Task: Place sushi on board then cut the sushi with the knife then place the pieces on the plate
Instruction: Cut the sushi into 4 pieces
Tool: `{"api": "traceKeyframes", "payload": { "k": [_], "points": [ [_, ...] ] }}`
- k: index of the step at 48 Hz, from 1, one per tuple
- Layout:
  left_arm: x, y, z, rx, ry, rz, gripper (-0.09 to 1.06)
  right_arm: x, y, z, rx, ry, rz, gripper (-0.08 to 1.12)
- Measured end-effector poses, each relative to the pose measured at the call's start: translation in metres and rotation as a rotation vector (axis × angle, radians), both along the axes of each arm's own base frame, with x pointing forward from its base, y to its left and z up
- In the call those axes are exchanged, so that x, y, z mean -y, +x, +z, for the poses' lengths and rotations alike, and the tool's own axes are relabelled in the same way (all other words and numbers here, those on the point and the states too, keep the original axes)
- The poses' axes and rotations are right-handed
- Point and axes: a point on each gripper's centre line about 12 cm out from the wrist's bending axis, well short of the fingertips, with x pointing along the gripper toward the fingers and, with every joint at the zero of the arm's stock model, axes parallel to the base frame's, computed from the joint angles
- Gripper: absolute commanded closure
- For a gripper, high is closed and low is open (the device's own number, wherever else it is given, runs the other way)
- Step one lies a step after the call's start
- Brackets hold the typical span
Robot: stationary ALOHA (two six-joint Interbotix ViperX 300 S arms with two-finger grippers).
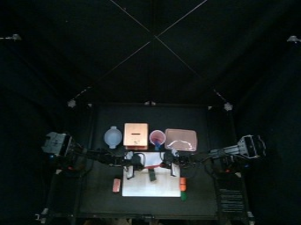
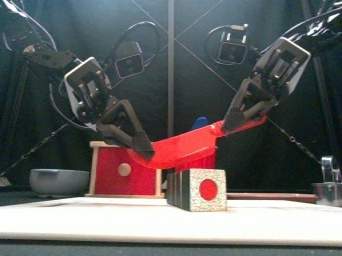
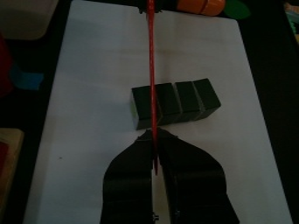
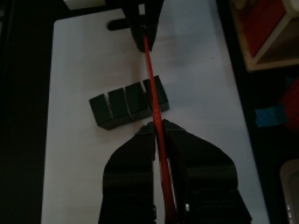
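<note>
Sushi: the sushi roll [image 2: 198, 190] stands mid-board on the white board [image 2: 80, 212], its blocks joined.
Knife: the red knife [image 2: 187, 150] spans just above the roll.
Grip: the left gripper [image 2: 142, 152] and right gripper [image 2: 242, 122] each clench one end of the knife.
Technique: line the blade up with a seam, then press down evenly.
Plate: the pink plate [image 1: 180, 138] lies at far right.

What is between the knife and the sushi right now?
Nothing visible. The knife, held at one end by the left gripper and at the other by the right gripper, crosses just above the sushi on the board. I cannot tell whether the blade touches it.
</note>
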Motion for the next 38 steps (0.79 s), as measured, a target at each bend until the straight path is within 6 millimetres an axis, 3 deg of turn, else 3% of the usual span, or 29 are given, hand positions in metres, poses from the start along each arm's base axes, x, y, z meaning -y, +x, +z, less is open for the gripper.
{"api": "traceKeyframes", "payload": {
  "k": [38],
  "points": [
    [0.007,0.002,-0.002,-0.017,-0.030,0.013,0.59,0.000,-0.003,-0.012,-0.047,-0.002,-0.004,0.62]
  ]
}}
